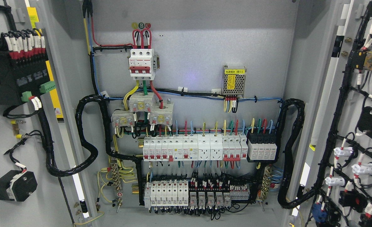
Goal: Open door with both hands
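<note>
A grey electrical cabinet fills the head view with both doors swung wide. The left door shows its inner face at the left edge, carrying a black module, wired terminals and a round black switch body. The right door stands at the right edge, its inner face covered in black cable looms and white lamp holders. Between them the back panel is exposed. Neither of my hands nor arms shows anywhere in the frame.
On the back panel sit a red-and-white main breaker, a small power supply, a row of white breakers and a lower relay row. Thick black conduits loop to each door.
</note>
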`<state>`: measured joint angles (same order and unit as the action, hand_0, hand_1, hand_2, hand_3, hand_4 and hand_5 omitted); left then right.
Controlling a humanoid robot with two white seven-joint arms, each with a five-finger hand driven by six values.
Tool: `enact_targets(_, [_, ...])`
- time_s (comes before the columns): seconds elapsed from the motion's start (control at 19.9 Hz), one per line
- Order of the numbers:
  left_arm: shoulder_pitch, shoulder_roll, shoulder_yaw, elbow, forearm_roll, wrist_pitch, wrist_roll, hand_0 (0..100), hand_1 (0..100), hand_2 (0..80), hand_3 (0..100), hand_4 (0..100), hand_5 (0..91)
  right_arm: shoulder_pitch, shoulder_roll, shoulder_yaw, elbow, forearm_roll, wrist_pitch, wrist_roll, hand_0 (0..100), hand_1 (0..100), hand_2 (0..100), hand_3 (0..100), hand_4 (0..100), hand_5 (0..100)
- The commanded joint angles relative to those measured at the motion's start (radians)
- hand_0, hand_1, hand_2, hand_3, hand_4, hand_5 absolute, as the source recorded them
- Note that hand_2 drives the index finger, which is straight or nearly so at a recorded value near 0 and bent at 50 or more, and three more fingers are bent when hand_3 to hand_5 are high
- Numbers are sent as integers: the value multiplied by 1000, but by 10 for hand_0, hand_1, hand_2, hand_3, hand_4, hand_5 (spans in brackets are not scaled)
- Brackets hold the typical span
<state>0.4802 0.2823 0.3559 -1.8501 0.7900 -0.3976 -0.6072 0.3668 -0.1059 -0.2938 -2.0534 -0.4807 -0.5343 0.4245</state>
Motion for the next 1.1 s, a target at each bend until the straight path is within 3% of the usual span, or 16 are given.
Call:
enact_targets(0.0, [-14,35,84,74,28,8,0,120,556,0,0,0,0,-26,12,-82,18,-9,0,3,0,500,40,0,0,0])
enact_targets(0.75, [-138,132,83,226,63,57,0,120,556,0,0,0,0,6,12,-143,27,-12,-6,3,0,500,40,0,0,0])
enact_targets(1.05, [-143,156,86,232,90,82,0,120,556,0,0,0,0,20,8,-165,27,-12,-7,2,0,500,40,0,0,0])
